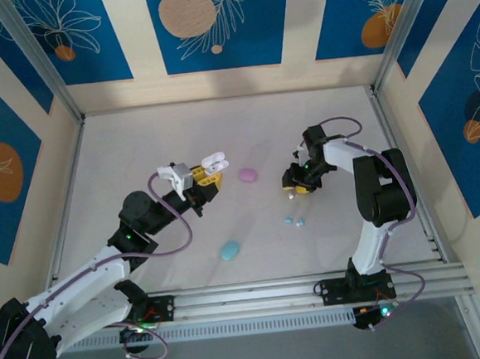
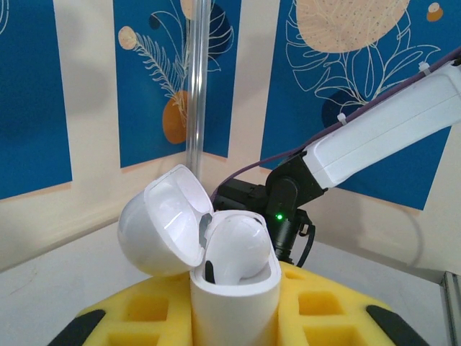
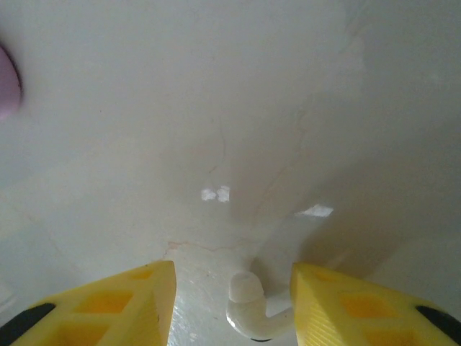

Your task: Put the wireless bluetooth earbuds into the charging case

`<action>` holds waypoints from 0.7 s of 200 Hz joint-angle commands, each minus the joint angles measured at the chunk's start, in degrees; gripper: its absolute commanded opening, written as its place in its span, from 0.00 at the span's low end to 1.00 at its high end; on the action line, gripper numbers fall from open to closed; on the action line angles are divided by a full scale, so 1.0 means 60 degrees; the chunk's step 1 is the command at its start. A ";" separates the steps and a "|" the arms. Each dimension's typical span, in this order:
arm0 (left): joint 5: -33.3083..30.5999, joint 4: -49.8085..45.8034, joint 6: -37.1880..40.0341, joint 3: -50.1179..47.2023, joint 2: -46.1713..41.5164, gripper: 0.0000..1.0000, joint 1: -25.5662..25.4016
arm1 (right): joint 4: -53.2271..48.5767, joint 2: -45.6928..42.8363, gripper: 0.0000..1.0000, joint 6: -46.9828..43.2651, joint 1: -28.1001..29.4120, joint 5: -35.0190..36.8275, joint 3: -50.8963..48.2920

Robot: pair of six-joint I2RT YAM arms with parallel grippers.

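now left gripper (image 1: 205, 176) grips raised case (image 2: 234, 292); right gripper (image 1: 297, 186) points down, half-open around earbud (image 3: 245, 290).

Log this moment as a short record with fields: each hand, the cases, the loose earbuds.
left hand: shut on the white case, upright, lid open
inside white case: what looks like a seated earbud
right hand: fingers apart, low over the table
loose white earbud: between the right hand's fingers, grip unclear
pink case: on table, closed
blue case: on table, closed
blue earbuds: two, loose on table near right hand
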 commanded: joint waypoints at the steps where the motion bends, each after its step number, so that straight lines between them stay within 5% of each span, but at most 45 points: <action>1: -0.0067 0.0170 0.0004 -0.0010 -0.0022 0.23 -0.0115 | -0.0564 -0.0218 0.46 -0.0252 0.0209 -0.0175 -0.0266; 77: -0.0104 0.0253 -0.0085 -0.0085 -0.0018 0.24 -0.0115 | -0.0851 -0.0867 0.44 -0.0046 0.0906 -0.0338 -0.0561; 140: -0.0125 0.0189 -0.0075 -0.0070 -0.0059 0.24 -0.0119 | -0.0400 -0.1444 0.44 0.1002 0.0931 0.1072 -0.0646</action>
